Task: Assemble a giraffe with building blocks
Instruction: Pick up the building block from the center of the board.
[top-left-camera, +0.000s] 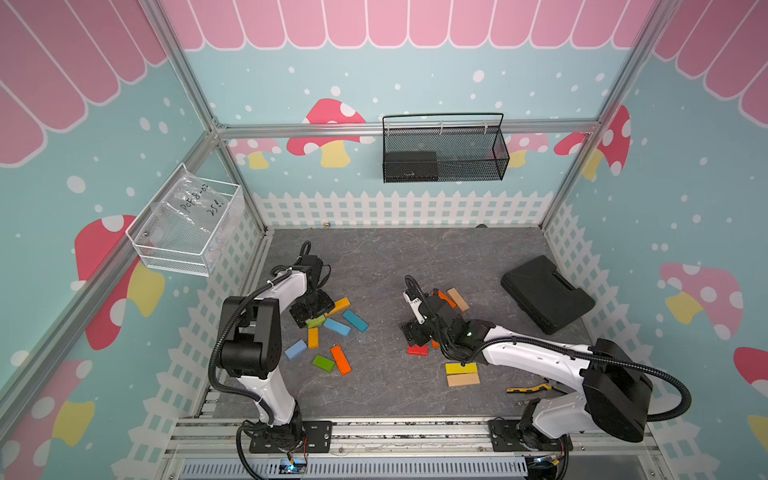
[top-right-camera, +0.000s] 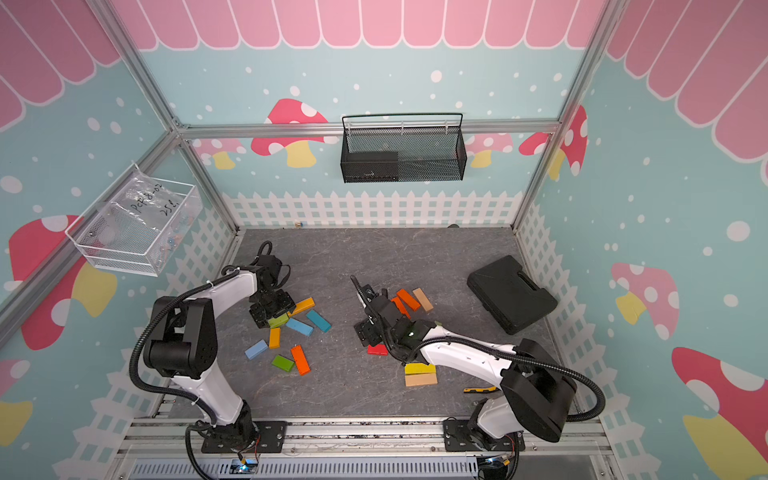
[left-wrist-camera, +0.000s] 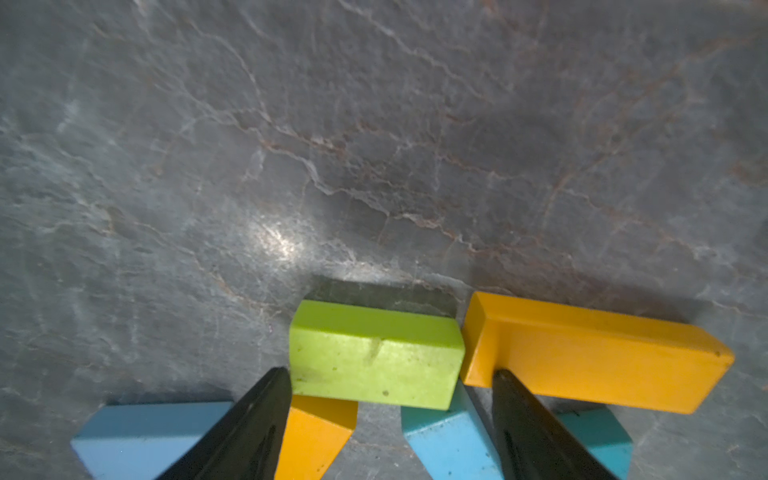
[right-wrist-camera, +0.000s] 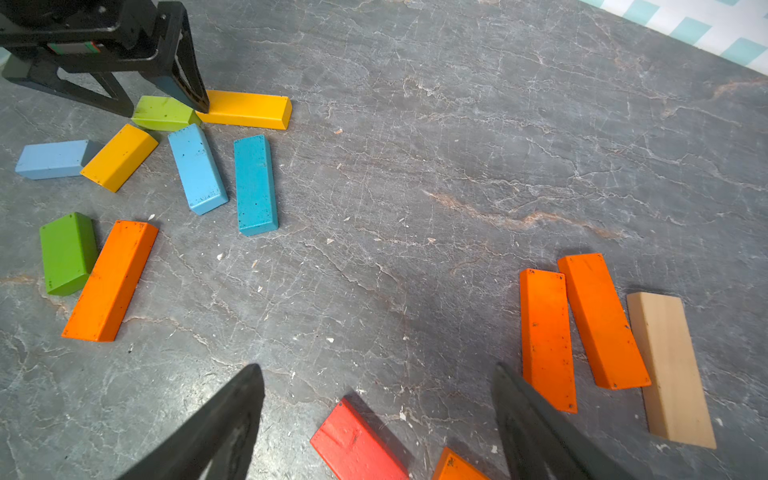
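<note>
Left gripper (left-wrist-camera: 390, 372) sits low over the grey mat (left-wrist-camera: 374, 124), jaws apart and astride a lime-green block (left-wrist-camera: 374, 357). One finger touches the block's end. The other stands clear of it, in front of a long yellow block (left-wrist-camera: 590, 357) that butts against the lime one. Nothing is lifted, so I judge this a grasp being lined up and not yet made. In both top views this spot is left of centre, at the upper edge of a loose scatter of blue, yellow and green blocks and a long orange block (top-left-camera: 340, 359), all lying flat.

Right gripper (right-wrist-camera: 376, 369) hangs right of centre in the top views, jaws wide and empty, with a red block (right-wrist-camera: 357, 444) on the mat close by its fingers. Just above it in the frame lie a pair of orange blocks (right-wrist-camera: 544, 336) and a tan block (right-wrist-camera: 669, 365). Lower in the frame, a yellow-and-tan pair (top-left-camera: 461, 373) lies side by side, touching.

No block rests on another or stands upright, so no giraffe shape can be made out. I judge the task is at its very start, with legs, body, neck and head all left to build.
</note>
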